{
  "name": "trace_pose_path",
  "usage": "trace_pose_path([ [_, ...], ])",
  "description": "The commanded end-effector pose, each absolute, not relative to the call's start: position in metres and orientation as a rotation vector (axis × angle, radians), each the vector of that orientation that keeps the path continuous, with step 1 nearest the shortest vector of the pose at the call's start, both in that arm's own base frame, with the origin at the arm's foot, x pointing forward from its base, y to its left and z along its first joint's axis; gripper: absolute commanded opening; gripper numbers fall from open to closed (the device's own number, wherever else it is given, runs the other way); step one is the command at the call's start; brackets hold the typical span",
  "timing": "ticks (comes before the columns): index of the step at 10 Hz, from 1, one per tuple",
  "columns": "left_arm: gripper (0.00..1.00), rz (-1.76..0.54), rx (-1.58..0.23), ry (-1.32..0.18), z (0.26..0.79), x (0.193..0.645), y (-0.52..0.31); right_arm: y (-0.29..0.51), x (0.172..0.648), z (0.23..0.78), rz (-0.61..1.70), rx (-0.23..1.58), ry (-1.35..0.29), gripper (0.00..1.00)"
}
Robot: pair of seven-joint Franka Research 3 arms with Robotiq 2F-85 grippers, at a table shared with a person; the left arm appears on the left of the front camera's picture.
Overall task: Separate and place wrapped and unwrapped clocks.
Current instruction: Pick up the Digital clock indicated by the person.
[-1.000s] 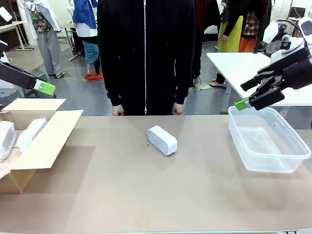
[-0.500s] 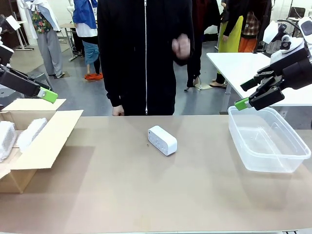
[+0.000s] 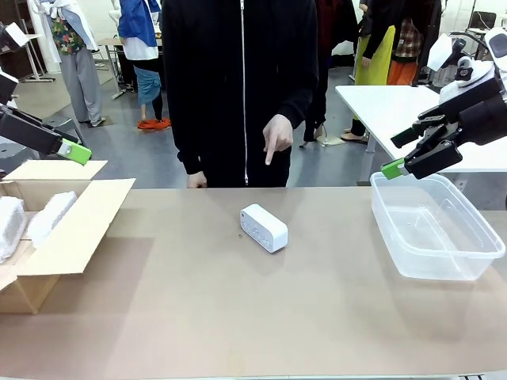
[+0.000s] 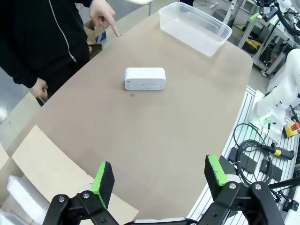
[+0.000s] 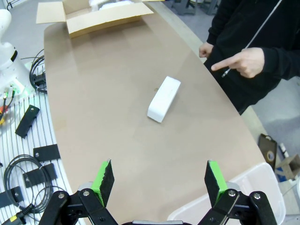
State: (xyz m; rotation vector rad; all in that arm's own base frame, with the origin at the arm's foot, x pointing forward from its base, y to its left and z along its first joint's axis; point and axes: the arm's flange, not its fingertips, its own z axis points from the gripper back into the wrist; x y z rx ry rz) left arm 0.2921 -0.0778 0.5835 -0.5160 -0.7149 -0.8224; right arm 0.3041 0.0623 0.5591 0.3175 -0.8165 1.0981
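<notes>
Pointing downward, the person's hand [image 3: 277, 133] has dropped toward the unwrapped clock [image 3: 264, 227].

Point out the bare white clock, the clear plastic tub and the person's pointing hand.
bare white clock [image 3: 264, 228], front view, on its top face.
clear plastic tub [image 3: 386, 229], front view, on its left wall.
pointing hand [image 3: 277, 131], front view, on its knuckles.

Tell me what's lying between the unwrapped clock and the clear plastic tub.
Nothing: in the front view, the stretch of tabletop between the unwrapped clock and the clear plastic tub is bare.
</notes>
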Motion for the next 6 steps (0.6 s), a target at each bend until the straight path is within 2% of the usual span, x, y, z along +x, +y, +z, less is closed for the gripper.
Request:
trace_pose_path([
  [1,1.0,-0.815,-0.528,-0.721,0.5844,0.2921,-0.0811,0.0624,0.3051,0.5578,1.101,0.34,-0.818,1.0],
  [6,1.0,-0.815,-0.528,-0.721,0.5844,0.2921,-0.0811,0.0624,0.3051,0.5578,1.101,0.34,-0.818,1.0],
])
